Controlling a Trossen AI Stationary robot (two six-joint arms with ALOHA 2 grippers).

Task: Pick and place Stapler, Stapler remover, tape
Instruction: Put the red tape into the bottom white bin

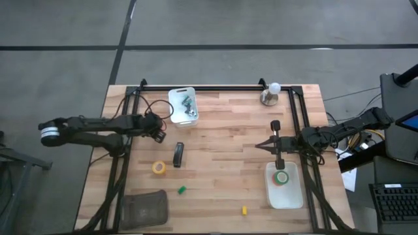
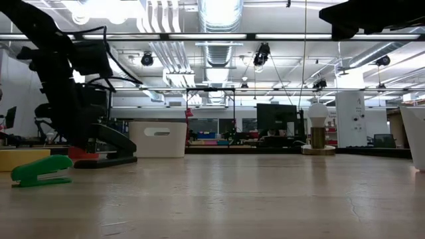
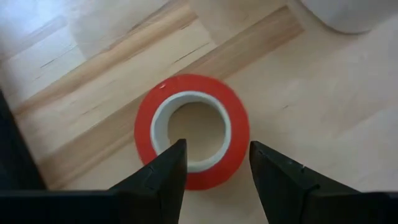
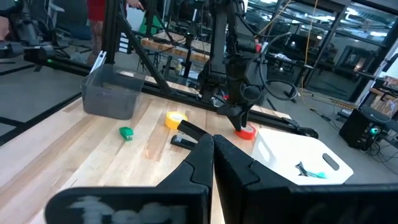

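Observation:
A red tape roll (image 3: 193,130) lies flat on the wooden table. My left gripper (image 3: 214,149) is open and points steeply down over the roll's near side. One finger is over the pale core and the other is outside the red ring. In the high view the left gripper (image 1: 159,132) hides the roll. The black stapler (image 1: 177,155) lies just right of it, with a yellow tape roll (image 1: 159,168) nearer the front. A small green stapler remover (image 1: 182,190) lies farther toward the front. My right gripper (image 1: 259,145) is shut and waits level above the table's right part. My left gripper's fingertips (image 3: 177,152) straddle the near wall (image 3: 205,171) of the red roll from above. Whether they touch it I cannot tell. The roll lies flat on the table.
A white bin (image 1: 183,106) holding small items stands at the far edge. A white tray (image 1: 290,196) at the right front holds a tape roll (image 1: 281,177). A grey mesh basket (image 1: 144,209) sits at the front left, a lamp (image 1: 270,93) at the far right, and a small yellow piece (image 1: 244,210) near the front.

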